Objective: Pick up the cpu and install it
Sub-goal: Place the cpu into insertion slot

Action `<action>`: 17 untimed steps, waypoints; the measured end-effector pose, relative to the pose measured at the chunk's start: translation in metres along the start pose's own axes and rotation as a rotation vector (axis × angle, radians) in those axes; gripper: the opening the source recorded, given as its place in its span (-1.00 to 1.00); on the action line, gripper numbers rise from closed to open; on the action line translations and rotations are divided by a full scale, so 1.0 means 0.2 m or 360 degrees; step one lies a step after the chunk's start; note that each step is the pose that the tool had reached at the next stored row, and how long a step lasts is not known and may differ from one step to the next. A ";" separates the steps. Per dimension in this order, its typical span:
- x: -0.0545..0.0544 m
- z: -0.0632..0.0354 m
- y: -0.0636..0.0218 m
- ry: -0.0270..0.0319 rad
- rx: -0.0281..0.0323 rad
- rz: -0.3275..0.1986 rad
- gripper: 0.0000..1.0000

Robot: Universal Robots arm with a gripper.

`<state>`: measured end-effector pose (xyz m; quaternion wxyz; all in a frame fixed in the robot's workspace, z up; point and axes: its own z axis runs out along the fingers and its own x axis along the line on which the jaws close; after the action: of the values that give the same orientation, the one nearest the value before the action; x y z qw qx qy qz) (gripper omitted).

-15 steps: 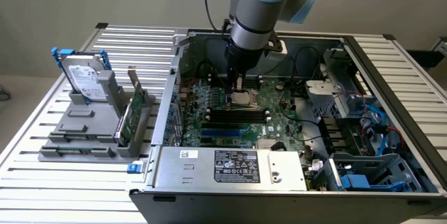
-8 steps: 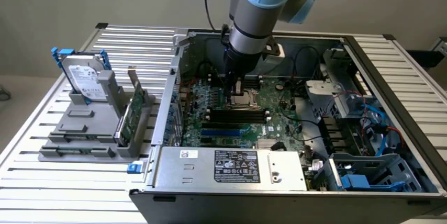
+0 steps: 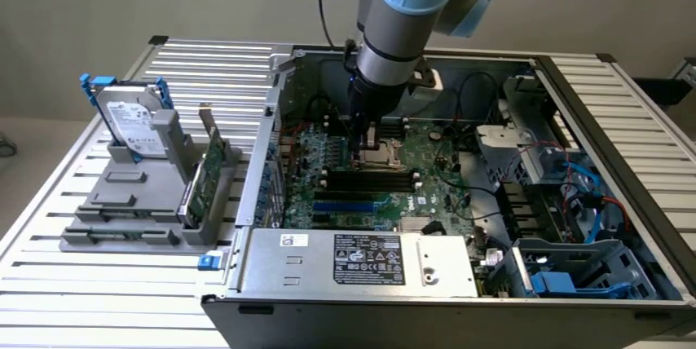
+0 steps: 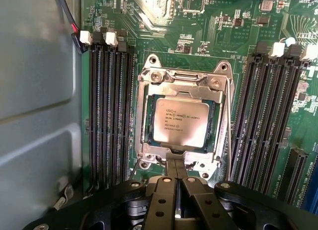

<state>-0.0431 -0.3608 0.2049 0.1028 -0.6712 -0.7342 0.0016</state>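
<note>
Small flat square silvery chip, dark green rim (cpu [image 4: 182, 121]): I see it lying inside square metal socket frame [image 4: 217, 83] on green motherboard [image 4: 208, 36]. Black gripper [image 4: 176, 164]: pressed together, empty, tips at frame edge. Risk, as I judge: tips nudging chip askew, bending socket pins.

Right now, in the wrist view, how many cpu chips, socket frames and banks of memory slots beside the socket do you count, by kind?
Small square silvery cpu chip: 1
Square metal socket frame: 1
Banks of long black memory slots: 2
Total: 4
</note>
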 end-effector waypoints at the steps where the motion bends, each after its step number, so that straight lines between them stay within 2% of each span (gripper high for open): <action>1: 0.00 0.003 0.000 -0.00002 -0.00007 -0.0002 -0.79; 8: 0.00 0.028 0.004 -0.00025 -0.00054 -0.0010 -0.79; 17: 0.00 0.030 0.005 -0.00010 -0.00079 -0.0011 -0.79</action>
<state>-0.0431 -0.3596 0.1991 0.1009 -0.6688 -0.7366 -0.0004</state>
